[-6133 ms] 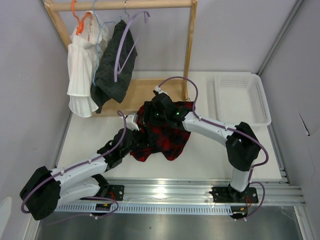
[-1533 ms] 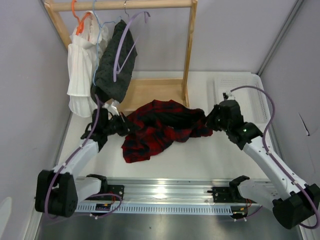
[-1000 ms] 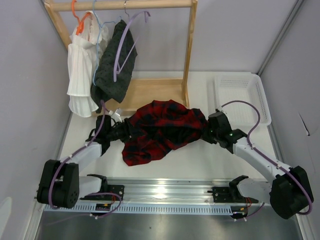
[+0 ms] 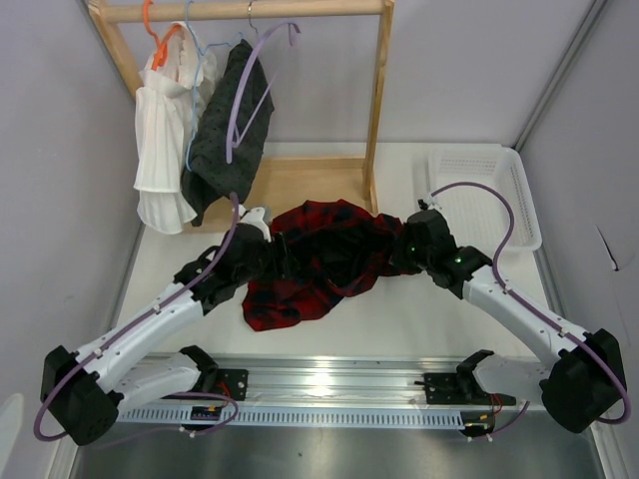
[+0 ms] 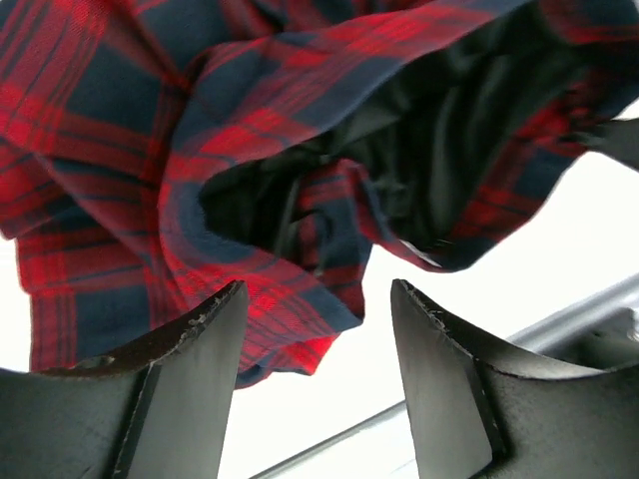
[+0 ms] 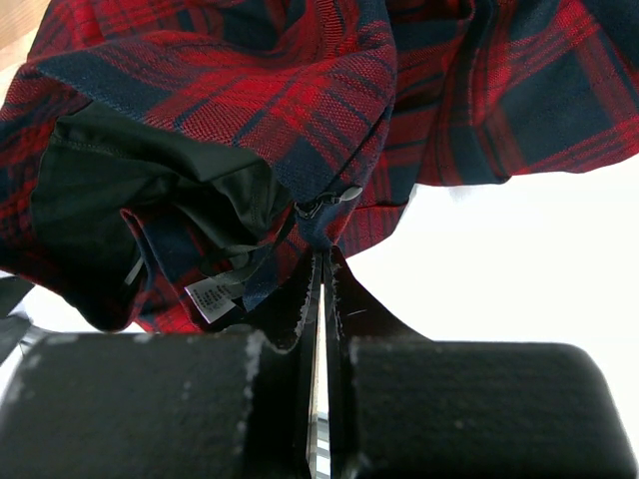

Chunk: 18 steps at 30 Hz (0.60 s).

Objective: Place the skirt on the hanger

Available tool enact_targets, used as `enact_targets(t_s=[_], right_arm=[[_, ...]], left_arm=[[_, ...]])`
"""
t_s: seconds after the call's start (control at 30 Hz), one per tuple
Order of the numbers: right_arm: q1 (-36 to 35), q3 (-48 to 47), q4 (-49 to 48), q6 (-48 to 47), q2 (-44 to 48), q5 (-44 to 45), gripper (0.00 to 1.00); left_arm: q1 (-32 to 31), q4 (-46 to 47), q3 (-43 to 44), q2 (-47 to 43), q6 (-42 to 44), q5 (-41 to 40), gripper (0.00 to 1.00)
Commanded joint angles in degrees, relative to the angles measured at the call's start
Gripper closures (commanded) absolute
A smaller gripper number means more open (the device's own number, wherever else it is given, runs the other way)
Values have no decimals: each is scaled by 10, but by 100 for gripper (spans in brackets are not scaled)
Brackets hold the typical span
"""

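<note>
The red-and-black checked skirt lies bunched on the white table between my two arms, its black lining showing in both wrist views. My right gripper is shut on a fold of the skirt's edge, near a white label; in the top view this gripper is at the cloth's right end. My left gripper is at the skirt's left side and stands open. In the left wrist view the skirt hangs just ahead of the open left gripper, nothing pinched. The lilac hanger hangs on the rack's rod.
A wooden clothes rack stands at the back on a wooden base. It also carries a white pleated garment and a dark dotted garment. A white basket sits back right. A metal rail runs along the near edge.
My left arm has moved right, in toward the skirt, and its jaws have opened wider. The right gripper has moved to the right, now shut on the cloth. The skirt is more bunched.
</note>
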<state>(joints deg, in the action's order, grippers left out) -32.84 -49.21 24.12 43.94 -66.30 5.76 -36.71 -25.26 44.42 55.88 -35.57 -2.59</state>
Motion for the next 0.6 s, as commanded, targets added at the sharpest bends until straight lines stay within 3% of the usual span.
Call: enact_targets(t_s=[0.0, 0.13, 0.23, 0.37, 0.43, 0.47, 0.57], right_arm=[[-4, -20, -16, -4, -1, 3, 100], [-6, -19, -21, -4, -1, -1, 100], [-4, -19, -20, -9, -3, 0, 100], [-1, -15, -21, -11, -5, 0, 100], [1, -11, -26, -12, -8, 0, 100], [2, -10, -26, -14, -10, -1, 100], [10, -2, -28, -18, -15, -3, 100]], left_arm=[[-13, -2, -6, 29, -20, -79, 36], [-19, 10, -17, 49, -21, -99, 36], [-19, 9, -34, 57, -20, -94, 43], [-19, 35, -99, 21, -39, -73, 70], [-19, 48, -117, -7, -48, -66, 75], [-19, 56, -136, -12, -50, -56, 85], [-19, 71, -167, -19, -59, -51, 100]])
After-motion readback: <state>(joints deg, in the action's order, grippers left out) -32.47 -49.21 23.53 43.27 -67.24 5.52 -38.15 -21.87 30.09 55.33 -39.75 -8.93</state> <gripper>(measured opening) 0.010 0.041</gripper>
